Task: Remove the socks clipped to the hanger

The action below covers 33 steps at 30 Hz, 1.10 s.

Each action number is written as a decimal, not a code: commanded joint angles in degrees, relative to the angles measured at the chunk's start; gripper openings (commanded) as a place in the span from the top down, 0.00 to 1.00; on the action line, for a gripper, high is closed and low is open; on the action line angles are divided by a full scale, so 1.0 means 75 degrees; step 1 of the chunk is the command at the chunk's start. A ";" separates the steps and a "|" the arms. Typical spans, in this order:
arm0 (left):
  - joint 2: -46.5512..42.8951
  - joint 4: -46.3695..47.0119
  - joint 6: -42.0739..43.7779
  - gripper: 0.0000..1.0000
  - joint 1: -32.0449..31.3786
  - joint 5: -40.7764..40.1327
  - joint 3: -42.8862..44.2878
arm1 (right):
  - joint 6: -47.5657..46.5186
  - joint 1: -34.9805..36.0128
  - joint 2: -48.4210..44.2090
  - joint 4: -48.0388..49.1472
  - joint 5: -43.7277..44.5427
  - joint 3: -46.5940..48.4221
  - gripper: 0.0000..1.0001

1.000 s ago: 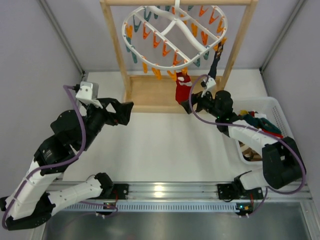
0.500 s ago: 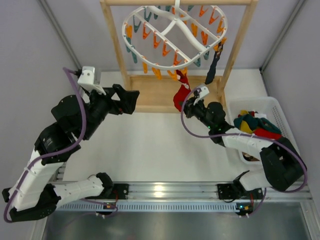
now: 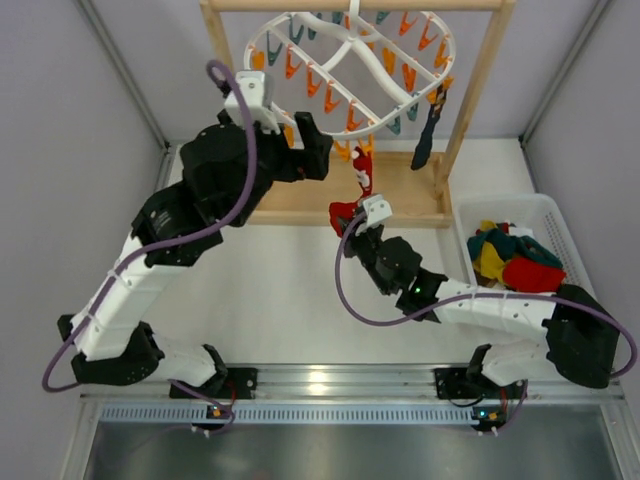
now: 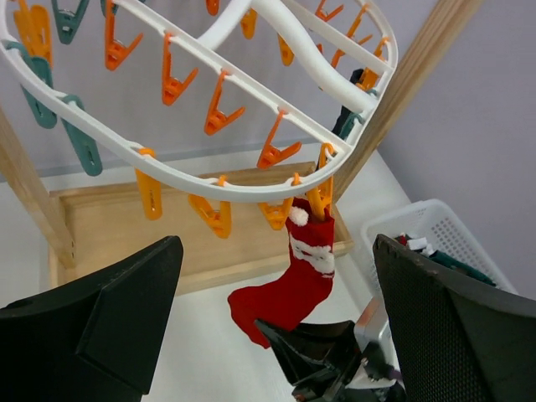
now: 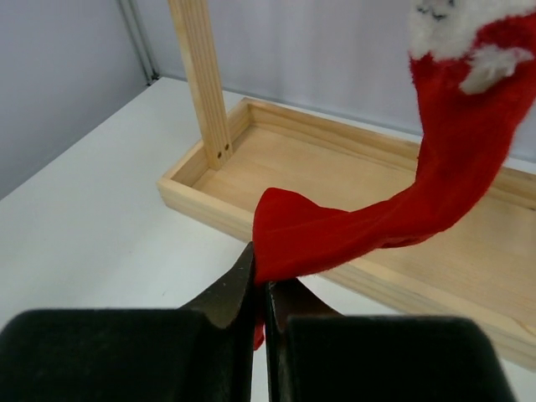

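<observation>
The white oval hanger (image 3: 349, 68) (image 4: 248, 84), fringed with orange and teal clips, hangs from the wooden stand. A red sock with white marks (image 3: 359, 178) (image 4: 295, 282) (image 5: 405, 211) is clipped by its cuff at the ring's near edge. My right gripper (image 3: 347, 220) (image 5: 261, 283) is shut on its toe and stretches it down and to the left. A black sock (image 3: 428, 124) (image 4: 342, 123) hangs from the ring's right side. My left gripper (image 3: 317, 146) (image 4: 276, 244) is open, raised beside the ring, apart from the red sock.
The wooden stand's base tray (image 3: 400, 195) (image 5: 331, 172) lies under the hanger, with its uprights (image 3: 228, 90) on either side. A white basket (image 3: 556, 226) (image 4: 416, 227) at the right holds several loose socks (image 3: 510, 257).
My right gripper has shut on the red sock's toe and pulled it toward the near left. My left arm has risen and swung right, up to the hanger's near edge.
</observation>
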 commanded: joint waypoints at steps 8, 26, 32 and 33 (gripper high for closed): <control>0.1655 -0.0101 0.1615 0.01 -0.2359 -0.4033 0.1694 | -0.1458 0.1692 0.1376 0.0068 0.2608 0.1521 1.00; 0.1796 -0.0113 0.0631 0.09 -0.0661 -0.2499 0.0254 | -0.1576 0.2149 0.1764 -0.0073 0.2621 0.1991 1.00; 0.1644 -0.0113 0.0408 0.12 -0.0087 -0.1937 0.0031 | -0.1470 0.2173 0.1799 -0.0084 0.2433 0.1920 1.00; 0.1621 -0.0125 0.0373 0.12 -0.0040 -0.1844 0.0007 | -0.1470 0.2161 0.1799 -0.0073 0.2410 0.1909 1.00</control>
